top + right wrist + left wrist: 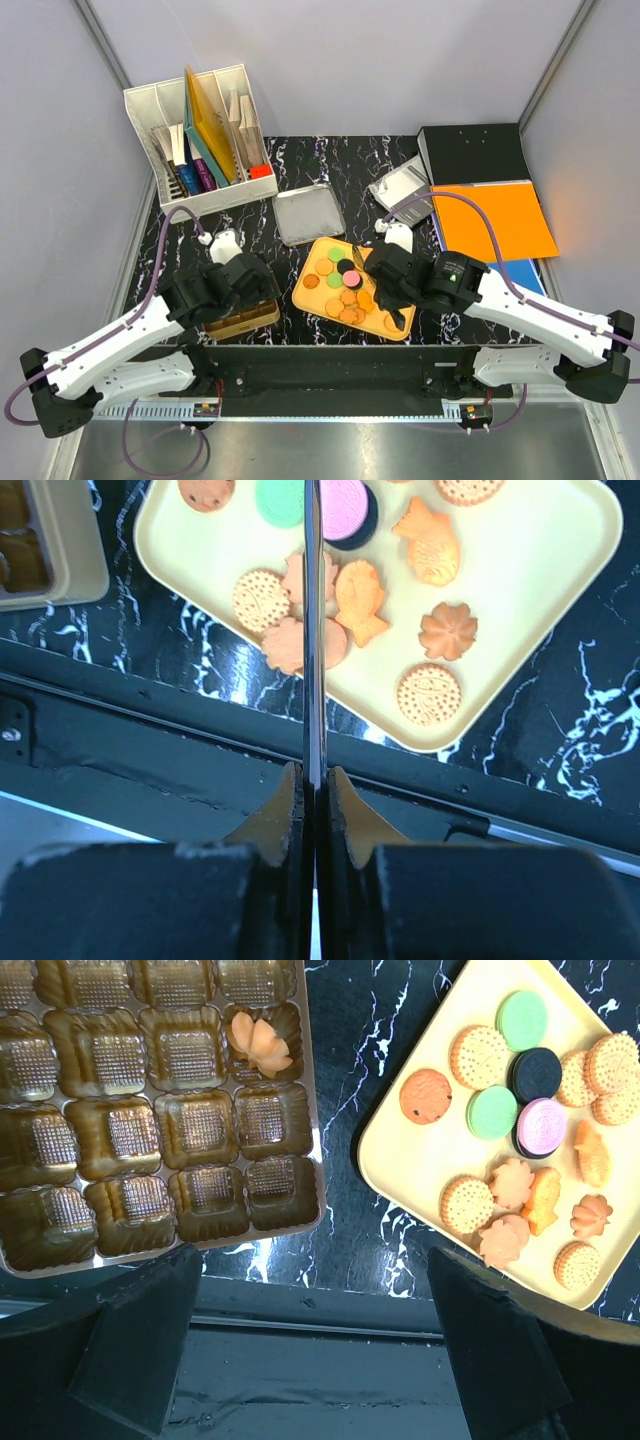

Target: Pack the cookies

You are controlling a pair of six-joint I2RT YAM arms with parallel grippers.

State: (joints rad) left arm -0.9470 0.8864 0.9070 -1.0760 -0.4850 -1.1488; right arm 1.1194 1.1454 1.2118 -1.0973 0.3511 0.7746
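Now, my count.
My left gripper (315, 1270): fingers spread wide, empty, above the gold compartment tray (300, 1222).
My right gripper (313, 600): fingers closed on a long, thin, shiny thing, above the yellow tray (545, 590).
Loose cookies (466, 1203): on the yellow tray, at 3 o'clock of the gold compartment tray.
Green: two.
Pink: one.
Fish-shaped: two.
Packed cookie (260, 1045): one, orange, in a compartment.

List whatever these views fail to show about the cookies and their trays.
Left wrist view: the gold cell tray runs off the top and left edges; only one cookie shows in it.
Top view: the left gripper covers most of that tray.
Right wrist view: a long, thin, shiny thing in the right gripper's jaws crosses the yellow plate to the top edge, so whatever lies under it is hidden.
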